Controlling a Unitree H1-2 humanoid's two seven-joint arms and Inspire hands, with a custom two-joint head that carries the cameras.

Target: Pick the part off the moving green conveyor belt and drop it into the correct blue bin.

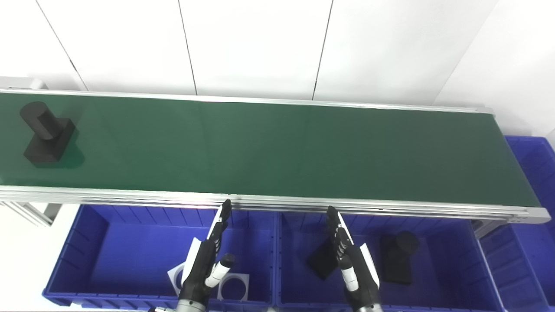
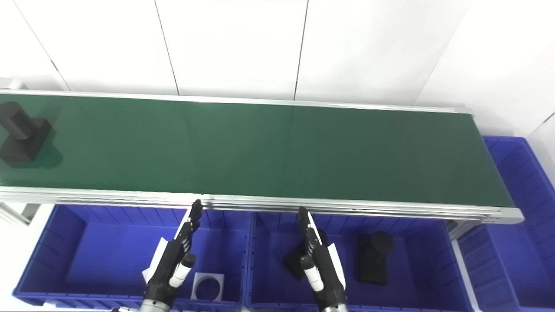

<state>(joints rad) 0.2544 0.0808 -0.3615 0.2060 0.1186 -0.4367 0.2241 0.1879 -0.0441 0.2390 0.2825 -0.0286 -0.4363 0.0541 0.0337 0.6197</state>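
Lying far left, black part (image 1: 43, 134).

Both views are brightly and evenly lit, apparently from overhead. The white panelled wall (image 1: 260, 43) across the top of the frame is nearly blown out, its seams thin dark lines. The matte green conveyor belt (image 1: 277, 147) shows faint paler bands of sheen near the centre and darkens toward the right. The black cylinder-on-block part (image 1: 43, 134) at far left casts a soft, short shadow to its lower right. The aluminium front rail (image 1: 260, 201) glints. Focus is sharp, though straight edges bow slightly near the frame borders.
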